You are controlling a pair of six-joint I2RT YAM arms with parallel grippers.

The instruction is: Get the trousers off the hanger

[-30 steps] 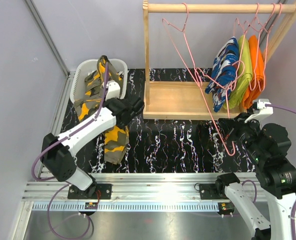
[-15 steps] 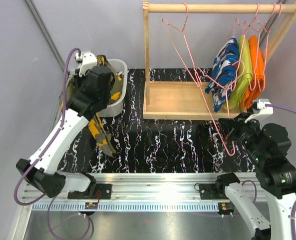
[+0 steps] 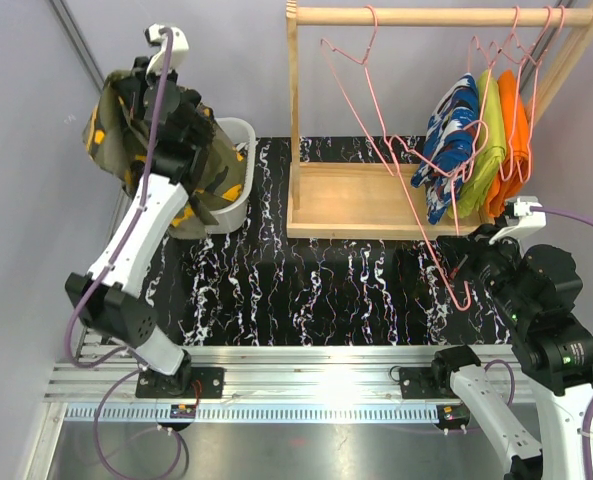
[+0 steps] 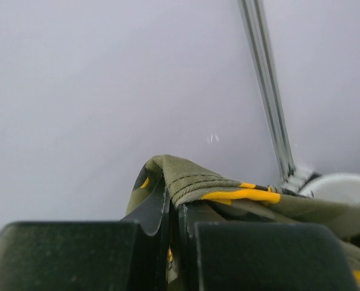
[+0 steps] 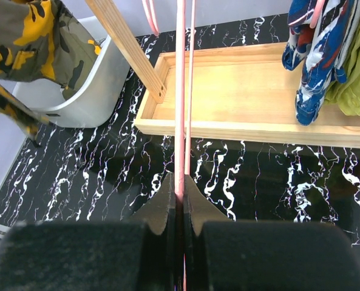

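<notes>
My left gripper (image 3: 131, 100) is raised high at the back left, shut on the olive camouflage trousers (image 3: 201, 180), which hang from it over the white basket (image 3: 240, 132). In the left wrist view a folded edge of the trousers (image 4: 216, 185) is pinched between the jaws of the gripper (image 4: 175, 203). My right gripper (image 3: 463, 262) is shut on the lower end of an empty pink wire hanger (image 3: 416, 190), hanging from the rail at a slant; the hanger's wire (image 5: 180, 91) runs into the gripper (image 5: 181, 188). Blue printed trousers (image 3: 451, 140) hang on another hanger.
A wooden rack with a top rail (image 3: 426, 15) and a base tray (image 3: 346, 200) stands at the back. A lime-green garment (image 3: 486, 140) and an orange garment (image 3: 511, 130) hang beside the blue trousers. The floor mat (image 3: 326, 290) is black marble-patterned.
My left arm has swung up and back to the left, lifting the camouflage trousers off the mat to above the basket. The right arm and hanger have stayed put.
</notes>
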